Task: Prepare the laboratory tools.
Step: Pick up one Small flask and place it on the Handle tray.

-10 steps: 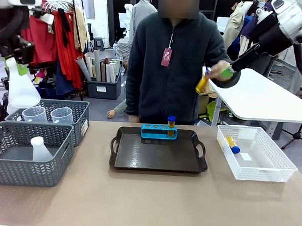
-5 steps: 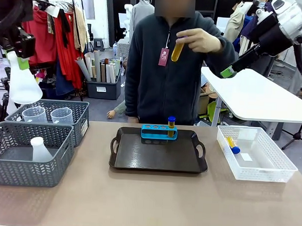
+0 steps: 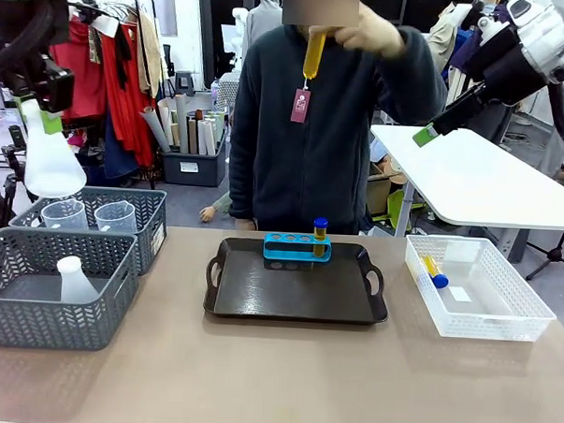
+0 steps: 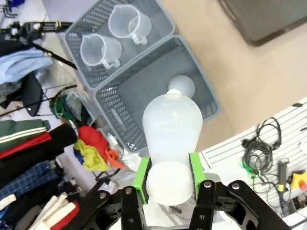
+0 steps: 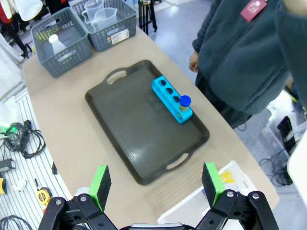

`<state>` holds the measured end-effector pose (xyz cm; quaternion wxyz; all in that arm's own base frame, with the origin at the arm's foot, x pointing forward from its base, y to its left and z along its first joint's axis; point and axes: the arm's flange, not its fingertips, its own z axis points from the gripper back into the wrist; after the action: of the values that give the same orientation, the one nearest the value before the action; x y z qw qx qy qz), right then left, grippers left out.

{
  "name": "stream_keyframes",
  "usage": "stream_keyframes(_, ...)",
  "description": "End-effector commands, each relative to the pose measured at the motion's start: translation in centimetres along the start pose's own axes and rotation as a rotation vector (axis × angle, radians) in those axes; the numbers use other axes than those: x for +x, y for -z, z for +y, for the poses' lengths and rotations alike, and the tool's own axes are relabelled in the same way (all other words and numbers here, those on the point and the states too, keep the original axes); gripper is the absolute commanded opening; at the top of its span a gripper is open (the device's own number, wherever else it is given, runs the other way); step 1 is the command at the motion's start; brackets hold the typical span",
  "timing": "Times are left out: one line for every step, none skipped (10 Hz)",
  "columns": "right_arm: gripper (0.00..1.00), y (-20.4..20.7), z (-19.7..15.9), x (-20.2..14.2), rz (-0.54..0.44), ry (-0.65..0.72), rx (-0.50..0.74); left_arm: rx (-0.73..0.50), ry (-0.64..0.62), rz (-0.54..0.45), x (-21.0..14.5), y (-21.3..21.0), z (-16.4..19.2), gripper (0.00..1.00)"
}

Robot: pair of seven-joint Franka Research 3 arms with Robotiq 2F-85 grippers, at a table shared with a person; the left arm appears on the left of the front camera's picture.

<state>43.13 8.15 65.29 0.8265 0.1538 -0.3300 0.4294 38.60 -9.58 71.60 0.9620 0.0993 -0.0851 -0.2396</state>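
My left gripper (image 4: 169,175) is shut on the neck of a translucent white conical flask (image 4: 171,125), held high over the grey baskets at the far left (image 3: 52,159). My right gripper (image 5: 156,183) hangs open and empty, high at the right (image 3: 426,135). The person holds a tube of amber liquid (image 3: 314,52) raised in one hand. The blue rack (image 3: 297,247) stands at the far edge of the black tray (image 3: 295,296) with one blue-capped tube (image 3: 319,233) in its right hole. Another tube (image 3: 435,272) lies in the white basket (image 3: 516,320).
Two grey baskets sit at the left: the near one (image 3: 53,319) holds a second flask (image 3: 73,279), the far one (image 3: 155,215) holds two clear beakers (image 3: 65,213) (image 3: 115,215). A white side table (image 3: 489,188) stands behind my right arm.
The person's hand has carried the amber tube away from my right gripper, leftward and up to head height. My left gripper with the flask has drifted slightly right.
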Motion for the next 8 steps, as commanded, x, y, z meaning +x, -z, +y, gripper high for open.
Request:
stream_keyframes(1.00,-0.1,0.0,0.0,-0.006,0.000,0.005,-0.022,0.088,-0.015,2.0,-1.5,-2.2,0.00)
stream_keyframes(1.00,-0.1,0.0,0.0,-0.006,0.000,0.005,-0.013,0.131,-0.022,3.3,-2.4,-3.8,0.00)
stream_keyframes(1.00,-0.1,0.0,0.0,-0.006,0.000,0.005,-0.006,0.188,-0.018,5.0,-3.0,-5.4,0.00)
stream_keyframes(1.00,-0.1,0.0,0.0,-0.006,0.000,0.005,0.006,0.247,-0.026,6.9,-3.6,-7.1,0.00)
stream_keyframes(1.00,-0.1,0.0,0.0,-0.006,0.000,0.005,0.020,0.299,-0.038,8.9,-4.1,-9.1,0.00)
stream_keyframes(1.00,-0.1,0.0,0.0,-0.006,0.000,0.005,0.016,0.332,-0.063,10.7,-4.1,-10.3,0.00)
stream_keyframes(1.00,-0.1,0.0,0.0,-0.006,0.000,0.005,-0.005,0.367,-0.070,12.2,-3.8,-11.9,0.00)
stream_keyframes(1.00,-0.1,0.0,0.0,-0.006,0.000,0.005,-0.026,0.404,-0.081,13.6,-3.3,-13.4,0.00)
